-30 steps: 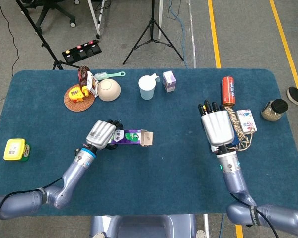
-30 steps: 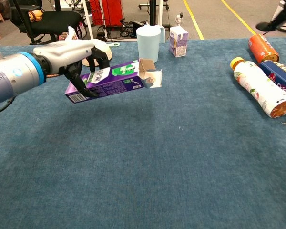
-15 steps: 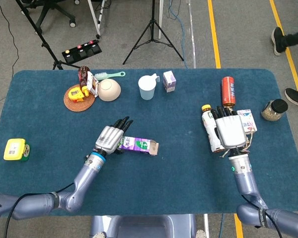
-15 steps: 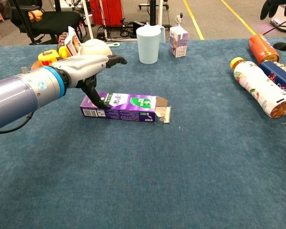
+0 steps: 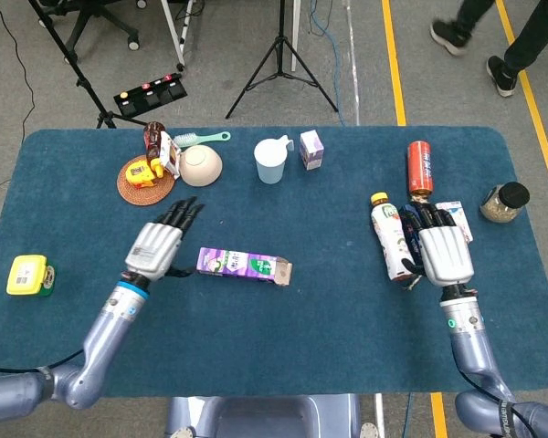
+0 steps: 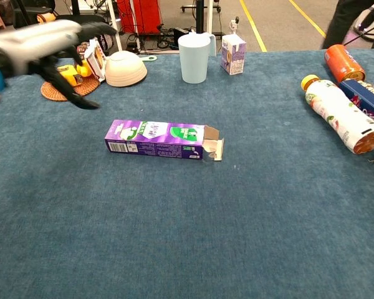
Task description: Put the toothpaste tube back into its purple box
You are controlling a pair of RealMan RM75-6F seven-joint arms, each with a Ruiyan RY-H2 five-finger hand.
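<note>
Fingers of the left hand point(image 5: 157, 246) are spread and straight, holding nothing; the hand hovers just left of the purple box point(image 5: 243, 265), apart from it. In the chest view this hand point(image 6: 47, 43) is blurred, at the upper left above the table point(image 6: 187, 249), its dark fingertips pointing right and down.

The box point(image 6: 156, 139) lies flat on its long side near the table's middle, with its open end flaps facing right. I cannot tell from either view whether anything is inside it.

The right hand point(image 5: 444, 255) has its fingers extended and slightly apart, gripping nothing. It hangs palm down over the right part of the table, just right of a white bottle point(image 5: 390, 240) with a yellow cap lying on its side. Beneath the hand's fingers a dark blue pack point(image 6: 365, 97) shows, partly hidden in the head view. No toothpaste tube can be made out clearly; it may be among the things by the right hand, but I cannot tell.

Behind them lies a red can point(image 5: 421, 168), and a jar point(image 5: 505, 203) stands near the right edge. Along the far side are a pale blue cup point(image 5: 270, 161), a small carton point(image 5: 311, 150), an upturned bowl point(image 5: 201, 166) and a woven mat point(image 5: 147, 181) with small items. A yellow object point(image 5: 27, 275) sits by the left edge.
</note>
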